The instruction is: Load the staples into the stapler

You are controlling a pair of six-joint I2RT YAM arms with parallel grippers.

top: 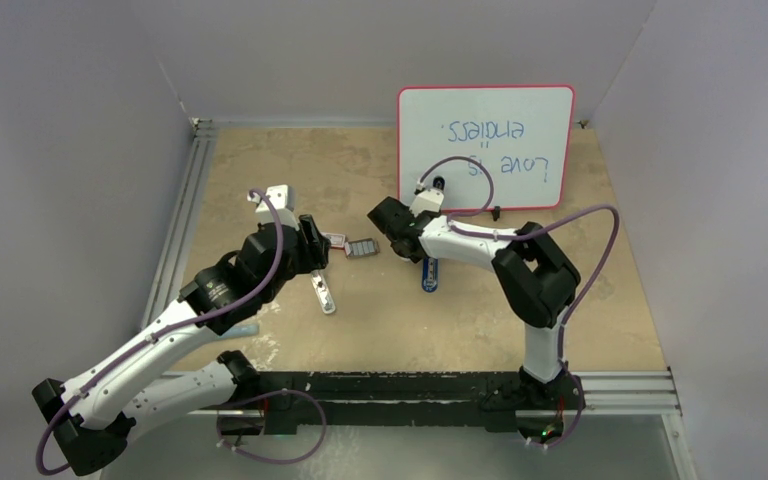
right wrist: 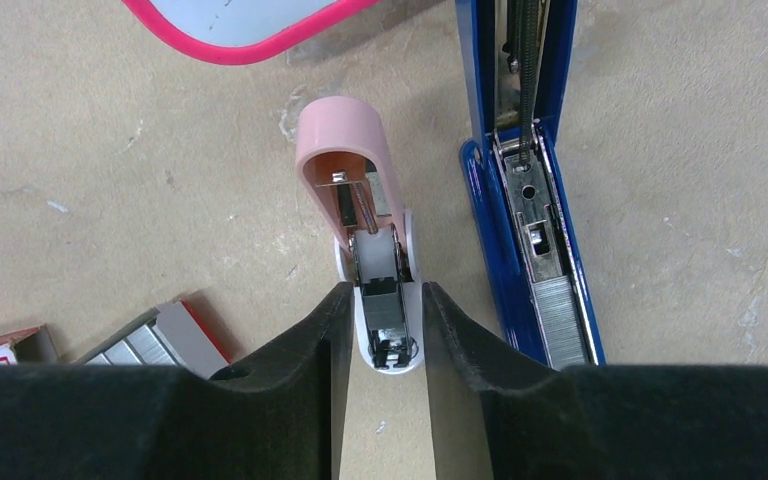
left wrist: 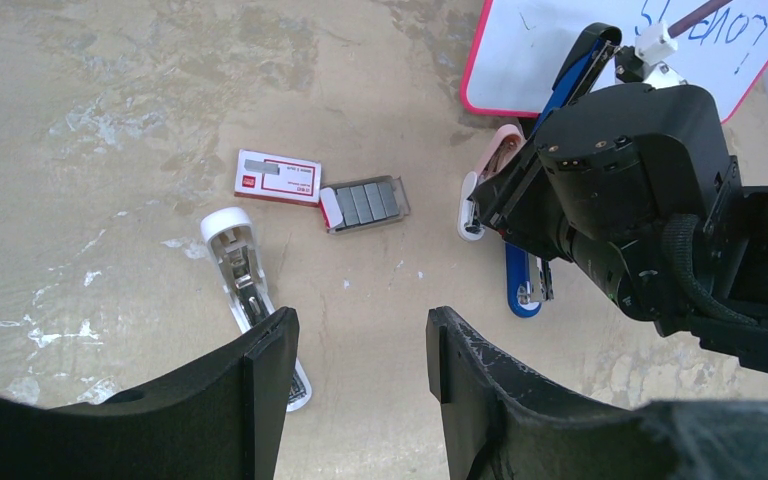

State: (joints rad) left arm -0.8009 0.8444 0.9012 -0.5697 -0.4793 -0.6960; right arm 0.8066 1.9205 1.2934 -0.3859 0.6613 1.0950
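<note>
Jaws first: the left jaws hover wide over the desk (top: 360, 330) and hold nothing. Just beyond one of their tips we see a white stapler (left wrist: 245, 275) lying hinged open, its near end running behind that tip in the wrist view. Further ahead of the gap lies a red-and-white box (left wrist: 278, 176). Just beside the box's right end sit the staples (left wrist: 365, 202), a dark-grey block in a small open tray, apart from both pairs of jaws.

Further right, the right jaws stand narrow, one on each side of the white base of a pink stapler (right wrist: 370, 250). We cannot tell whether they press it or merely flank it. Just right of those jaws lies the stapler (right wrist: 535, 250), blue and flipped open, with its channel bared and a ribbed grey strip in the near end. Ahead of them sits a whiteboard (right wrist: 250, 25) with a pink rim.
</note>
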